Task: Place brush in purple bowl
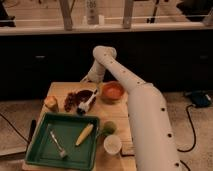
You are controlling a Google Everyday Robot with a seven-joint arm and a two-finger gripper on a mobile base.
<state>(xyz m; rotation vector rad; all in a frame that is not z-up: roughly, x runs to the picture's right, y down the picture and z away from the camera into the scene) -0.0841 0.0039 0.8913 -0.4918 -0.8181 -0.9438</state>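
Observation:
The brush [86, 104] lies tilted beside the purple bowl [81, 95] at the middle of the wooden table. Its whitish head lies in front of the bowl's near rim and its light handle points up and to the right. My arm rises from the lower right to an elbow, then bends down to the gripper [90, 78], which is just behind the bowl at the table's far edge and above the brush handle. I cannot see whether it touches the brush.
An orange bowl [112, 91] stands right of the purple bowl, with dark red pieces [70, 101] and a yellowish item [51, 103] to its left. A green tray [37, 150] in front holds a metal fork [58, 143] and a corn cob [84, 134]. A green fruit [108, 127] and a white cup [112, 144] sit right of the tray.

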